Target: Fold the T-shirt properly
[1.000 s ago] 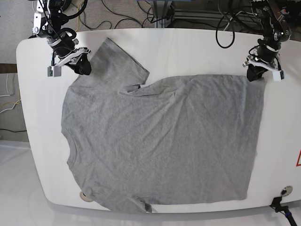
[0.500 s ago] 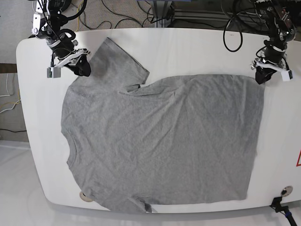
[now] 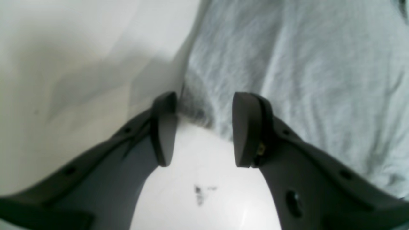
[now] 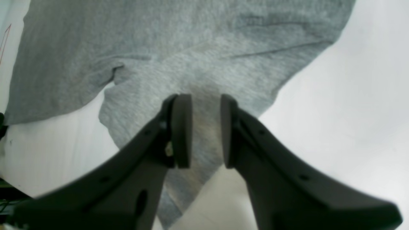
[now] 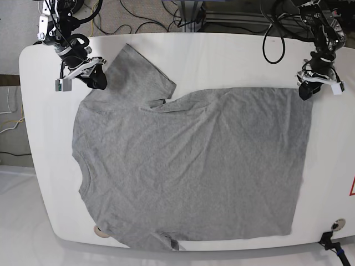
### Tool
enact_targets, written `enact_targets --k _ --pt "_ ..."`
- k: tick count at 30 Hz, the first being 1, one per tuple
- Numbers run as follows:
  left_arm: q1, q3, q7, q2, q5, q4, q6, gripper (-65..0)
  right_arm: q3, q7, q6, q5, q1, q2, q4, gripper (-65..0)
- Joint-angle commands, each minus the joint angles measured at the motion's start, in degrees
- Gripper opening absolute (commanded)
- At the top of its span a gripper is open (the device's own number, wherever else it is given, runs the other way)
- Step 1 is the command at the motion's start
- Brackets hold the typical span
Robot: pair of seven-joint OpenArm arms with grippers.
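Grey cotton, the T-shirt [image 5: 188,166] lies spread flat over the white table [image 5: 233,55], its far sleeve lying flat under the right claw's parted jaws, its hem corner between the spread jaws of the left claw [image 3: 203,127], unheld.

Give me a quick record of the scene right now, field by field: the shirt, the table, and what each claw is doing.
garment: grey T-shirt, spread flat, not yet folded
surface: white table
far sleeve: lying out flat toward the right claw
left claw: open, at the hem corner, cloth edge between the fingers but not pinched
right claw: jaws narrowly apart over the sleeve tip, not gripping it
near edge: shirt reaches the table's front rim
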State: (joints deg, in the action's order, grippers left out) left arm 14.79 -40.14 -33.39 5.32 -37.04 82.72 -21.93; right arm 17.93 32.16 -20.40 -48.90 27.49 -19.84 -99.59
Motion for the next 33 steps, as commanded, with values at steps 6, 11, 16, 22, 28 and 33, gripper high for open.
enact_targets --k 6,11,16,22,28,33 --pt "-2.1 0.2 -0.5 0.6 0.0 -1.3 0.0 -38.1 0.4 -1.2 -0.5 -0.9 -0.1 -0.8 -1.0 -49.8" --pt "-3.9 2.3 -2.3 0.4 -0.2 -1.4 -0.1 -38.1 0.5 -1.2 -0.5 -0.9 -0.1 -0.8 -1.0 -49.8" --pt "-5.1 5.5 -3.3 0.3 -0.4 -1.3 0.0 -38.3 0.5 -1.2 -0.5 -0.9 -0.1 -0.8 -1.0 -49.8" --pt "-5.1 5.5 -3.1 0.3 -0.4 -1.2 0.0 -38.8 0.5 -1.2 -0.5 -0.9 -0.1 -0.8 -1.0 -49.8" --pt "-5.1 1.9 -3.0 0.3 -0.4 -1.1 -0.1 -65.0 0.5 -1.3 -0.5 -0.9 -0.1 -0.8 -1.0 -49.9" --pt "-5.2 2.2 -3.1 0.4 -0.2 -1.1 -0.1 -65.0 0.5 -1.3 -0.5 -0.9 -0.1 -0.8 -1.0 -50.4"
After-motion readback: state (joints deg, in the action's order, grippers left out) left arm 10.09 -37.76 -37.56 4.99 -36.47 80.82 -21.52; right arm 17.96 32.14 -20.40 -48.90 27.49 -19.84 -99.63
